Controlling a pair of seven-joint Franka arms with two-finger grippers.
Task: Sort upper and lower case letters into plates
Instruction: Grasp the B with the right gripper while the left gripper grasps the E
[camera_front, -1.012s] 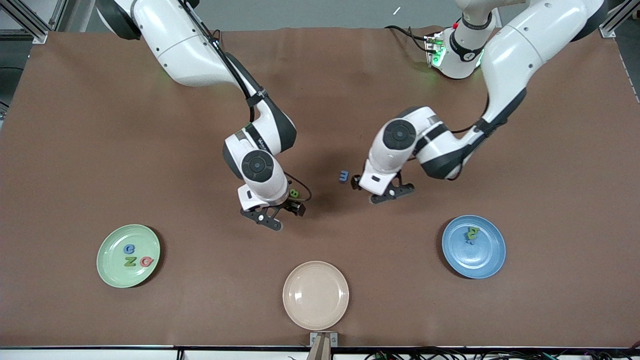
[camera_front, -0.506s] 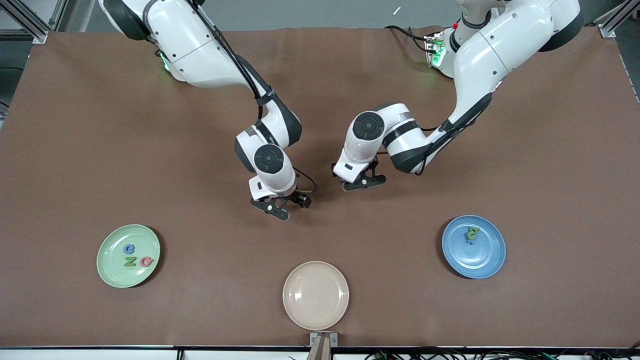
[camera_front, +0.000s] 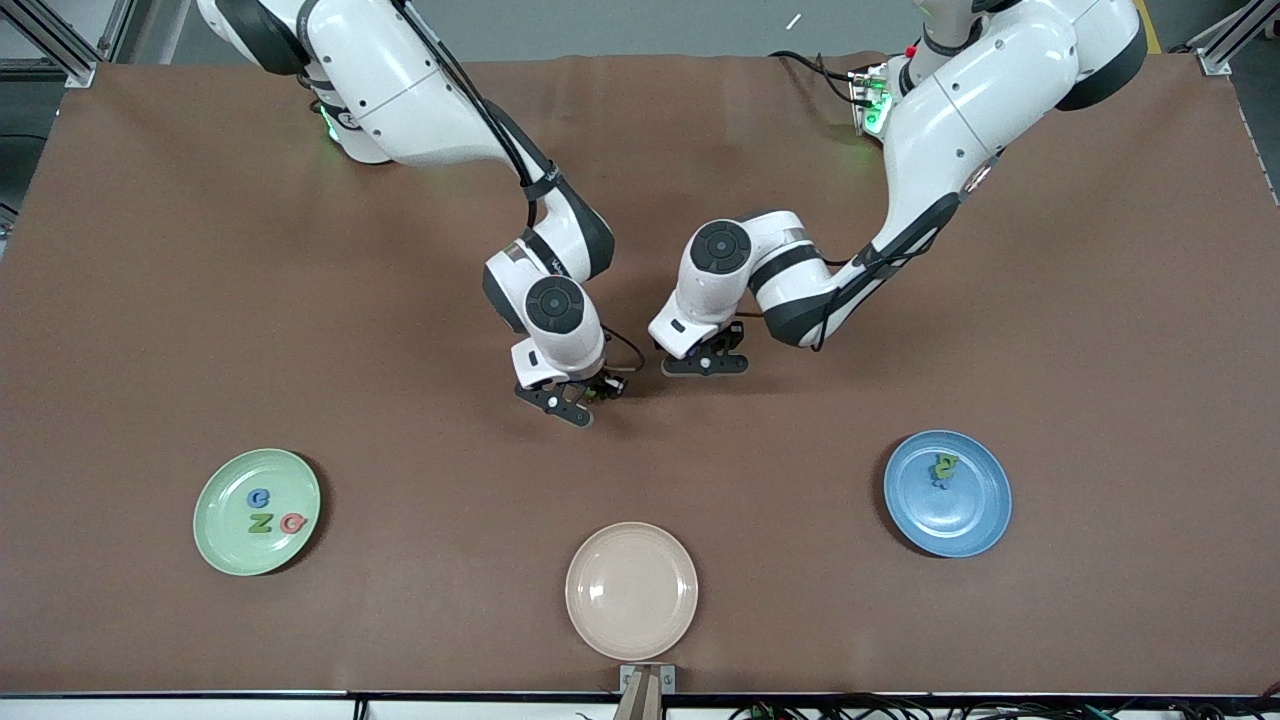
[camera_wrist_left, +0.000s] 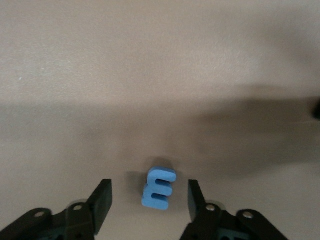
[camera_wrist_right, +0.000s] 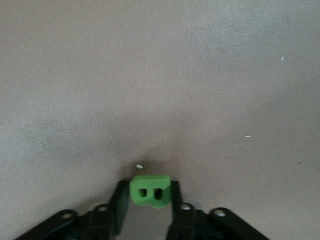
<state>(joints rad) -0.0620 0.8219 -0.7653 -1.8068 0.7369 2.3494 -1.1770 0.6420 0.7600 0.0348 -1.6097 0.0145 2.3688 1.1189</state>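
My right gripper (camera_front: 574, 398) (camera_wrist_right: 149, 194) is down at the table's middle, shut on a green letter B (camera_wrist_right: 150, 190) that its fingers press from both sides. Beside it, toward the left arm's end, my left gripper (camera_front: 704, 362) (camera_wrist_left: 150, 199) stands open astride a blue three-pronged letter (camera_wrist_left: 158, 188) lying flat, with a gap on each side. The mint green plate (camera_front: 214, 498) holds a blue, a green and a red letter. The blue plate (camera_front: 952, 518) holds a green letter (camera_front: 944, 466). The held letter is barely visible in the front view.
A cream-beige plate (camera_front: 631, 590) with nothing on it lies nearest the front camera, between the two coloured plates. Both arms crowd the table's middle, their hands close together. Brown cloth covers the whole table.
Both hands have moved toward each other and lower. The right gripper has shut on the green B. The left gripper has come over the blue letter and its fingers have narrowed.
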